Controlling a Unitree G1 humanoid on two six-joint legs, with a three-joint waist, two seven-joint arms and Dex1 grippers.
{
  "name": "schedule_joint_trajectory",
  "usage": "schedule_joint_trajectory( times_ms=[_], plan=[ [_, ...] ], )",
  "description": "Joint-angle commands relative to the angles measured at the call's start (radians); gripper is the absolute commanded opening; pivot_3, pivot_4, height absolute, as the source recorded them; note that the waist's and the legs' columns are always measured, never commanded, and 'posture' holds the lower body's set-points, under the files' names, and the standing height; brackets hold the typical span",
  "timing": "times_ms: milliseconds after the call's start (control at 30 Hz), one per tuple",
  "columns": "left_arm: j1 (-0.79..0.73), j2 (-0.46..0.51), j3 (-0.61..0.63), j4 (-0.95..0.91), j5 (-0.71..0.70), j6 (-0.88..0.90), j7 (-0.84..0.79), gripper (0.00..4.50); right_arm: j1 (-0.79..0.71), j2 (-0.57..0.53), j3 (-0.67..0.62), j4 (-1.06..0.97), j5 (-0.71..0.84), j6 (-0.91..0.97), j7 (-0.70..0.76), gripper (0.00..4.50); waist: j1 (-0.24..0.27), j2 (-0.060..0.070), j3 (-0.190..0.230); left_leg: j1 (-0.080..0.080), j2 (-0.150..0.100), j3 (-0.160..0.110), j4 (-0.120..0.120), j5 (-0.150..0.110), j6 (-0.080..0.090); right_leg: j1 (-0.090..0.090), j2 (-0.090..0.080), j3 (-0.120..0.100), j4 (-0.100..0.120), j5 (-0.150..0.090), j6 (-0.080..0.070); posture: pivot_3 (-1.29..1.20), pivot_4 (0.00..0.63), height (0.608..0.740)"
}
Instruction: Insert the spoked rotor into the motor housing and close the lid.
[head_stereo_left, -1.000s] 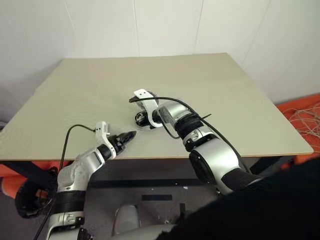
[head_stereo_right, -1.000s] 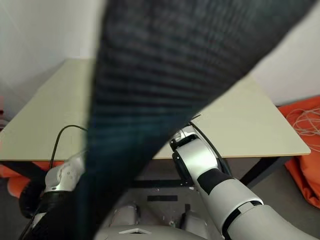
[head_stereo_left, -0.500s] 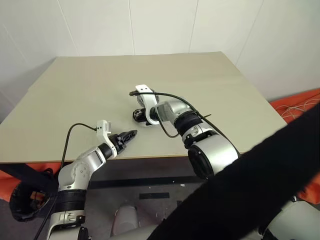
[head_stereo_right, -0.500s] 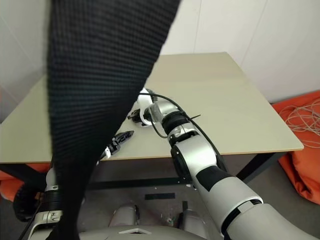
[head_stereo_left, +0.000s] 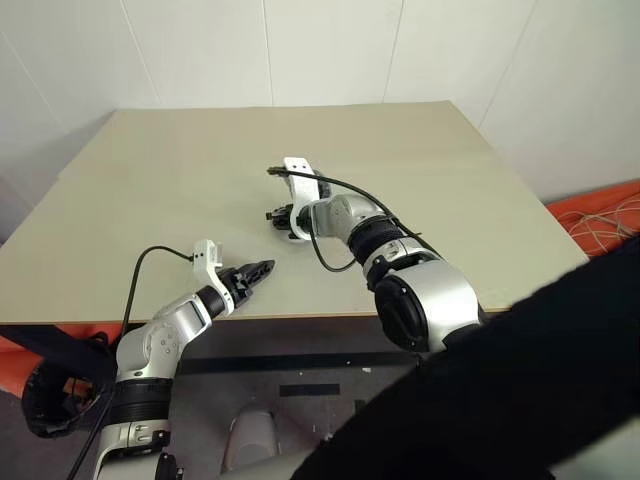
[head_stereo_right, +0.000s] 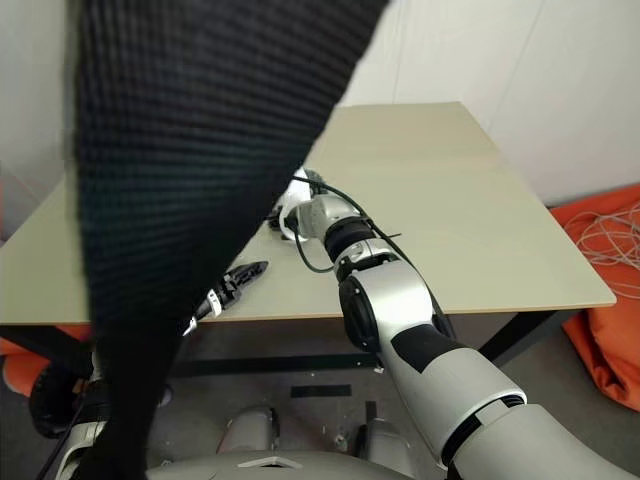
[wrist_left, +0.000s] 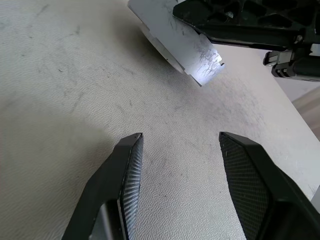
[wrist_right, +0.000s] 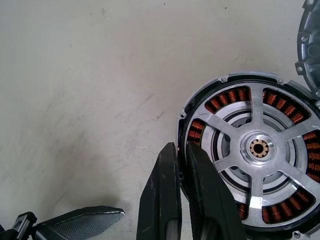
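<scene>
The motor housing (wrist_right: 235, 96), a silver-rimmed ring with copper windings, lies flat on the beige table (head_stereo_left: 180, 170). The spoked rotor (wrist_right: 227, 131) sits inside it, hub centred. My right gripper (wrist_right: 181, 147) is shut on the housing's rim; in the left eye view the right gripper (head_stereo_left: 278, 213) is over the table's middle. A grey cast-metal piece (wrist_right: 311, 45), possibly the lid, lies just beyond the housing. My left gripper (wrist_left: 180, 137) is open and empty, low over the table near its front edge (head_stereo_left: 262, 269).
A black woven strap (head_stereo_right: 180, 200) hangs close in front of the head cameras and hides much of the right eye view. The table's front edge (head_stereo_left: 300, 316) is just under the left gripper. Orange fabric with loose cables (head_stereo_right: 610, 230) lies on the floor at the right.
My right wrist has rolled and moved a little farther over the table. The left arm has stayed still. The head camera has shifted, and the black strap has swung across it.
</scene>
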Motion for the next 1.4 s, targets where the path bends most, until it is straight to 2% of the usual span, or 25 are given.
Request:
schedule_joint_trajectory(
  times_ms=[33,400,567,867,900,933,1067,1133,1233,1400],
  plan=[
    [-0.019,0.006,0.005,-0.038,-0.010,-0.009,-0.005,2.55,-0.006,-0.004,0.008,0.005,-0.018,-0.019,-0.032,0.02,0.000,0.000,0.000,0.000,0.000,0.000,0.000,0.000,0.000,0.000,0.000,0.000,-0.002,0.001,0.001,0.00,0.000,0.740],
    [-0.020,0.005,0.008,-0.041,-0.010,-0.010,-0.001,2.55,-0.016,0.069,-0.073,0.035,0.046,-0.119,-0.276,0.02,0.012,0.000,0.000,-0.002,0.000,0.001,0.000,0.000,0.000,0.004,-0.001,0.000,-0.006,0.003,0.003,0.00,0.000,0.740],
    [-0.017,0.003,0.010,-0.043,-0.010,-0.011,0.001,2.55,-0.034,0.086,-0.089,0.048,0.064,-0.123,-0.345,0.02,0.022,0.000,0.000,-0.011,0.000,0.001,0.001,0.000,0.000,0.002,-0.001,0.001,-0.007,0.004,0.004,0.00,0.000,0.740],
    [-0.021,-0.001,0.007,-0.038,-0.008,-0.016,0.001,2.55,-0.022,0.086,-0.105,0.059,0.093,-0.145,-0.374,0.02,0.025,0.000,0.000,-0.017,-0.001,0.001,0.004,0.000,0.000,0.001,-0.003,0.001,-0.008,0.005,0.008,0.00,0.000,0.740],
    [-0.022,0.000,0.007,-0.036,-0.007,-0.017,0.001,2.55,-0.020,0.083,-0.104,0.061,0.092,-0.148,-0.381,0.64,0.025,0.000,0.000,-0.017,-0.001,0.001,0.004,0.000,0.000,0.001,-0.003,0.001,-0.008,0.005,0.008,0.00,0.000,0.740],
    [-0.024,0.000,0.007,-0.034,-0.007,-0.018,0.000,2.55,-0.019,0.080,-0.100,0.062,0.087,-0.153,-0.387,0.85,0.024,0.000,0.000,-0.017,-0.001,0.001,0.004,0.000,0.000,0.001,-0.002,0.001,-0.008,0.005,0.008,0.00,0.000,0.740],
    [-0.028,0.000,0.007,-0.028,-0.005,-0.021,-0.001,2.55,-0.037,0.076,-0.081,0.059,0.075,-0.140,-0.356,2.06,0.024,0.000,0.000,-0.019,-0.001,0.001,0.004,0.000,0.000,-0.001,-0.002,0.001,-0.010,0.005,0.008,0.00,0.000,0.740],
    [-0.029,0.000,0.007,-0.026,-0.005,-0.021,-0.001,2.55,-0.050,0.072,-0.061,0.051,0.070,-0.117,-0.298,2.06,0.024,0.000,0.000,-0.020,-0.001,0.001,0.004,0.000,0.000,0.000,-0.002,0.000,-0.011,0.005,0.009,0.00,0.000,0.740],
    [-0.031,-0.001,0.006,-0.024,-0.004,-0.022,-0.002,2.55,-0.062,0.058,-0.009,0.010,0.062,-0.060,-0.130,2.06,0.012,0.000,0.000,-0.024,0.000,0.001,0.007,0.001,0.000,-0.001,-0.001,0.001,-0.012,0.008,0.006,0.00,0.000,0.740],
    [-0.037,-0.004,0.006,-0.011,-0.001,-0.027,-0.004,2.55,-0.025,-0.031,0.127,-0.202,0.048,0.095,0.188,2.06,-0.006,0.000,0.000,-0.029,0.000,0.001,0.008,0.009,0.005,-0.005,0.001,0.000,-0.015,0.013,0.007,0.00,0.000,0.740]
  ],
)
